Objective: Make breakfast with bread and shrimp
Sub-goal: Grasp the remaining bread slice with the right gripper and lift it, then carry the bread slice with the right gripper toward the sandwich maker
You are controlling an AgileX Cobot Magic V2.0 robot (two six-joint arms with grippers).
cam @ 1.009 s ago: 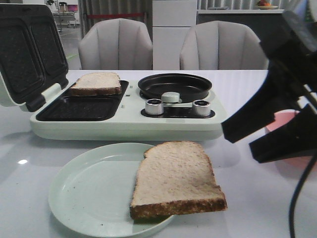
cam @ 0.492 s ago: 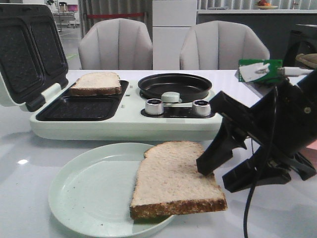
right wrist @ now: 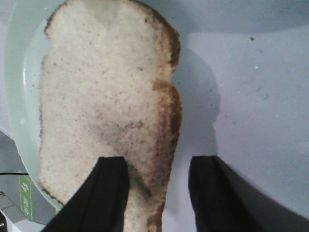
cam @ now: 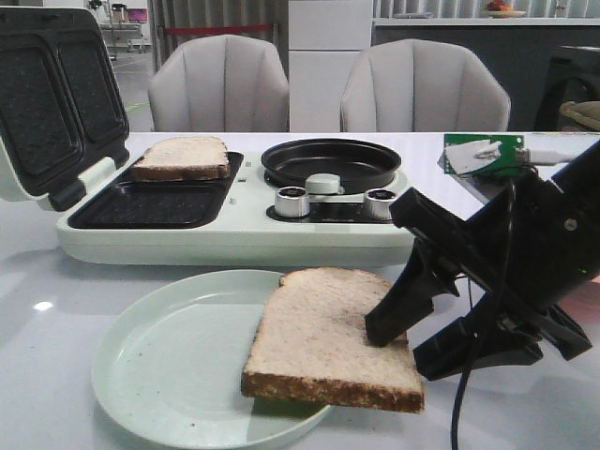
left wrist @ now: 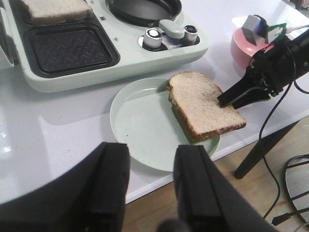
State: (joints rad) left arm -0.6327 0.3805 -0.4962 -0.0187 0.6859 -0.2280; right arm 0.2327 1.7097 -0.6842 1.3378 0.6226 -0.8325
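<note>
One bread slice (cam: 323,333) lies on the pale green plate (cam: 169,361) and overhangs its right rim. My right gripper (cam: 398,352) is open and straddles this slice's right crust edge: one finger rests on top of the bread and the other is over the table beside it. This also shows in the right wrist view (right wrist: 158,164) and on the bread (right wrist: 101,96). The second bread slice (cam: 181,157) lies in the back compartment of the sandwich maker. My left gripper (left wrist: 152,150) is open and empty above the table's front edge. The shrimp is not in view.
The sandwich maker (cam: 234,234) stands behind the plate with its lid (cam: 56,94) raised at the left. It has a black round pan (cam: 330,161) and two knobs. A pink bowl (left wrist: 239,46) sits at the right behind my right arm. Two chairs stand behind the table.
My right gripper has come down and moved left from the right side onto the bread's right edge. The slice on the plate has shifted slightly. The rest is unchanged.
</note>
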